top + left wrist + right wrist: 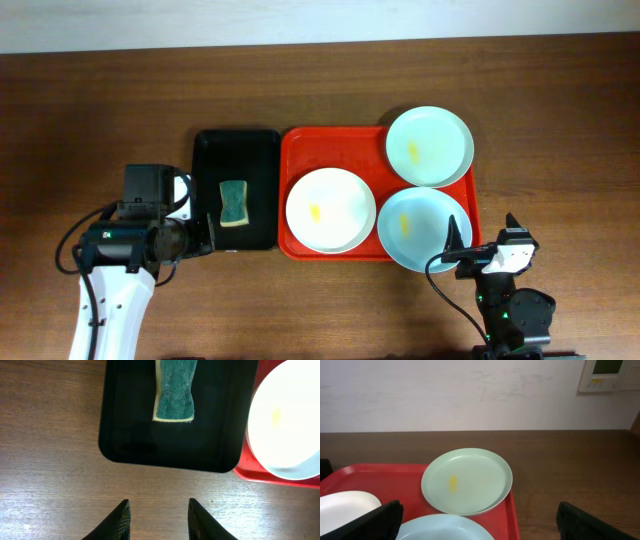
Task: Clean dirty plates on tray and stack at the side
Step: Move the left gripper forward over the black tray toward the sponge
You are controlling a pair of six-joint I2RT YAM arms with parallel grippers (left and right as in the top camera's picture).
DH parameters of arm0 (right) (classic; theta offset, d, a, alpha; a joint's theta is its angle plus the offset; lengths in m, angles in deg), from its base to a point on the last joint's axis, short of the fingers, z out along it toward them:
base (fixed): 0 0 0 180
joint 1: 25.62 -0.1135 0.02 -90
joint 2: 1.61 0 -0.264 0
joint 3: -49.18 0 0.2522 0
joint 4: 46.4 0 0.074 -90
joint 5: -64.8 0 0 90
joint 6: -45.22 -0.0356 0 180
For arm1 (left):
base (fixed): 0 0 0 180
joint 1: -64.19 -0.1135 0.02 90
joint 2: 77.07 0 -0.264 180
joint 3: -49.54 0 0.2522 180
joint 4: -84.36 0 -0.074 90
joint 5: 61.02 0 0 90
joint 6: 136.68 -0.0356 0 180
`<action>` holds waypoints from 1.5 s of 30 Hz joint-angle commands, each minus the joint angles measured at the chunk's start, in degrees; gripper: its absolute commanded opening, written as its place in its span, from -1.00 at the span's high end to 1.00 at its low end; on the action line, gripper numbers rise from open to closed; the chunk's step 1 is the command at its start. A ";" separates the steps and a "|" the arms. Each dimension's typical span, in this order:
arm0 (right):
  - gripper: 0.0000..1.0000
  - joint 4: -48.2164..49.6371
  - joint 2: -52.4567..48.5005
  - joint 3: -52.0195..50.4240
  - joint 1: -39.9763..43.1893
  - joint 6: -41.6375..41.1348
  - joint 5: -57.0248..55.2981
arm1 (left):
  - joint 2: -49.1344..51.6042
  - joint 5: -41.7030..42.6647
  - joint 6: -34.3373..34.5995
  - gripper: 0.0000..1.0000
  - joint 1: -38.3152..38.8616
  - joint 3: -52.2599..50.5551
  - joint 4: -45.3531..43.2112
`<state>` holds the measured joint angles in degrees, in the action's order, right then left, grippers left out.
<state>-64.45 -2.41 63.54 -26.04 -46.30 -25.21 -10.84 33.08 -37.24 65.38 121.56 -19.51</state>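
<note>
The red tray (300, 150) holds three plates, each with a yellow smear: a white plate (330, 209) at front left, a pale blue-green plate (429, 146) at back right and another (424, 228) at front right. My left gripper (159, 512) is open and empty over bare wood, just in front of the black tray (130, 435). My right gripper (485, 235) is open and empty at the front right plate's near edge. The right wrist view shows the far plate (467, 480), the near plate's rim (445, 527) and part of the white plate (345, 510).
A black tray (236, 150) left of the red tray holds a green-and-yellow sponge (234, 203), also in the left wrist view (174, 392). Bare wooden table (560, 120) lies to the right and behind. A white wall is at the back.
</note>
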 commanded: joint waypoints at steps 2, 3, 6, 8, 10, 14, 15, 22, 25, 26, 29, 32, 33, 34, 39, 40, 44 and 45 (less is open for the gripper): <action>-0.97 -0.33 0.59 -0.28 -0.33 -0.48 -0.70 | 1.90 0.22 0.37 0.27 0.26 -0.37 -0.20; -0.97 -0.33 0.59 -0.28 -0.33 -0.48 -0.70 | 2.36 0.22 0.35 0.27 0.26 -0.39 -0.20; -0.97 -0.33 0.59 -0.28 -0.33 -0.48 -0.70 | 4.76 0.63 0.35 0.24 0.26 -0.37 -0.15; -0.97 -0.33 0.59 -0.28 -0.33 -0.48 -0.70 | 5.97 1.60 0.35 0.26 0.26 -0.37 -0.17; -0.97 -0.33 0.59 -0.28 -0.33 -0.48 -0.70 | 6.75 2.05 0.33 0.24 0.26 -0.37 -0.20; -0.97 -0.33 0.59 -0.28 -0.33 -0.48 -0.70 | 7.04 2.16 0.33 0.19 0.26 -0.37 -0.17; -0.97 -0.33 0.59 -0.28 -0.33 -0.48 -0.70 | 7.04 2.19 0.33 0.18 0.26 -0.37 -0.17; -0.97 -0.33 0.59 -0.28 -0.33 -0.48 -0.70 | 7.04 3.04 0.33 0.10 0.26 -0.37 0.04; -0.97 -0.33 0.59 -0.28 -0.33 -0.48 -0.70 | 7.04 3.67 0.33 0.08 0.26 -0.37 0.02; -0.97 -0.33 0.59 -0.28 -0.33 -0.48 -0.70 | 7.04 3.67 0.33 0.07 0.26 -0.37 0.02; -0.97 -0.33 0.59 -0.28 -0.33 -0.48 -0.70 | 7.04 3.67 0.31 0.07 0.26 -0.37 0.02; -0.97 -0.33 0.59 -0.28 -0.33 -0.48 -0.70 | 7.04 3.67 0.31 0.06 0.26 -0.37 0.02; -0.97 -0.33 0.59 -0.28 -0.33 -0.48 -0.70 | 7.04 3.65 0.31 0.06 0.26 -0.37 0.02; -0.97 -0.33 0.59 -0.28 -0.33 -0.48 -0.70 | 7.04 3.65 0.31 0.06 0.26 -0.37 0.02; -0.97 -0.33 0.59 -0.28 -0.33 -0.48 -0.70 | 7.04 3.63 0.28 0.05 0.26 -0.37 0.00; -0.97 -0.33 0.59 -0.28 -0.33 -0.48 -0.70 | 7.04 3.61 0.28 0.04 0.26 -0.37 0.02; -0.97 -0.33 0.59 -0.28 -0.33 -0.48 -0.70 | 7.04 3.39 0.28 0.03 0.26 -0.37 -0.04; -0.97 -0.33 0.59 -0.28 -0.33 -0.48 -0.70 | 7.04 3.39 0.28 0.03 0.26 -0.37 -0.17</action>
<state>-64.45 -2.41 63.54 -26.04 -46.30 -25.21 -4.04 35.90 -37.22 65.38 121.52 -19.55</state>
